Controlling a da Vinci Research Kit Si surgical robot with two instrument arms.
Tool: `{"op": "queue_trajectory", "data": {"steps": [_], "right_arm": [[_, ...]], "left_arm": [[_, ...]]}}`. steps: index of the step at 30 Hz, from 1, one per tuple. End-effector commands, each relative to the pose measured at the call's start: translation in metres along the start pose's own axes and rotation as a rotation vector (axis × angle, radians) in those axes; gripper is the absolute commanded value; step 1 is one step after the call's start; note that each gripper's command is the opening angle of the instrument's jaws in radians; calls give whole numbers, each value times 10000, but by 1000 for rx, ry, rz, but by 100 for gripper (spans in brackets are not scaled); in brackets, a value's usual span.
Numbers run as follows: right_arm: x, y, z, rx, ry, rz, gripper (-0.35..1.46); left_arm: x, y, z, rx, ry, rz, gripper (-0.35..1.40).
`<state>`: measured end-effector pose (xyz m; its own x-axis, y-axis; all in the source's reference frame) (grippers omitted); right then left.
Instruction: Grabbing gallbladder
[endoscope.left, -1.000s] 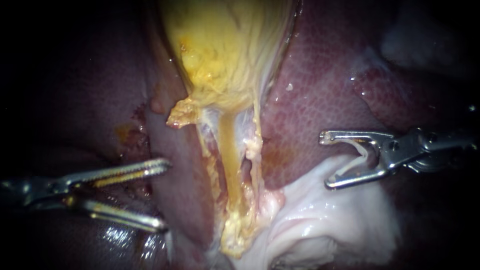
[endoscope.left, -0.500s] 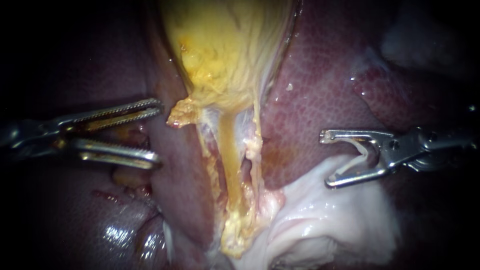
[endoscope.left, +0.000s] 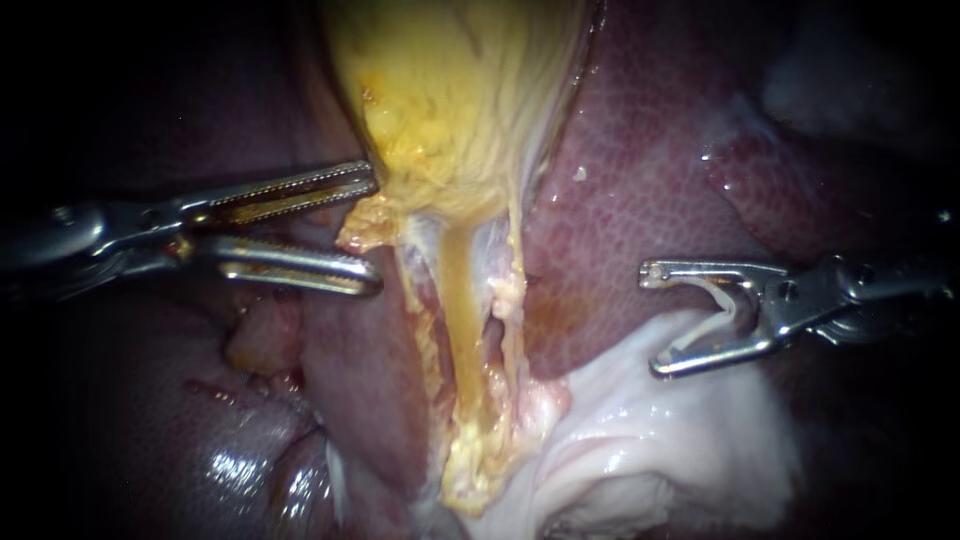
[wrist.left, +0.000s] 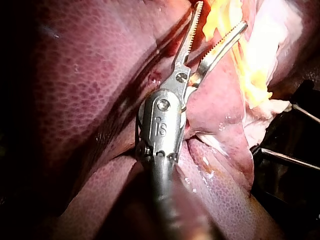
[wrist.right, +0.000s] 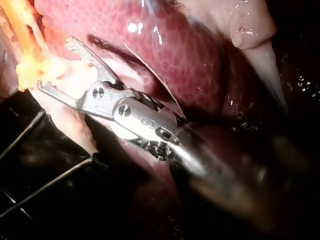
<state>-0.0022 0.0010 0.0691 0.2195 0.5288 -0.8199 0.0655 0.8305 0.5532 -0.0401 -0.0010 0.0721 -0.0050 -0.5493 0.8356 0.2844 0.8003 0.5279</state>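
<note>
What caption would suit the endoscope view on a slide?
Left instrument, jaws open, at the yellow gallbladder; right instrument hangs open.

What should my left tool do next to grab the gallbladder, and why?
Probably ease the left tool slightly further toward the gallbladder before shutting. Its jaws are open, and their tips only just reach the ragged yellow edge at the gallbladder's lower end, so little tissue lies between them. A deeper bite would likely hold better.
</note>
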Motion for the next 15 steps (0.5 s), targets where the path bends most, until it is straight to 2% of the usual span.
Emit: {"op": "queue_trajectory", "data": {"steps": [1,3,6,15], "right_arm": [[0,0,0,0,0,0,60],[0,0,0,0,0,0,60],[1,0,0,0,0,0,60],[1,0,1,0,0,0,60]], "left_arm": [[0,0,-1,1,7,0,-35],[1,-1,-3,5,15,1,-35],[0,0,-7,9,45,7,-35],[-2,-3,-7,8,51,7,-35]]}}
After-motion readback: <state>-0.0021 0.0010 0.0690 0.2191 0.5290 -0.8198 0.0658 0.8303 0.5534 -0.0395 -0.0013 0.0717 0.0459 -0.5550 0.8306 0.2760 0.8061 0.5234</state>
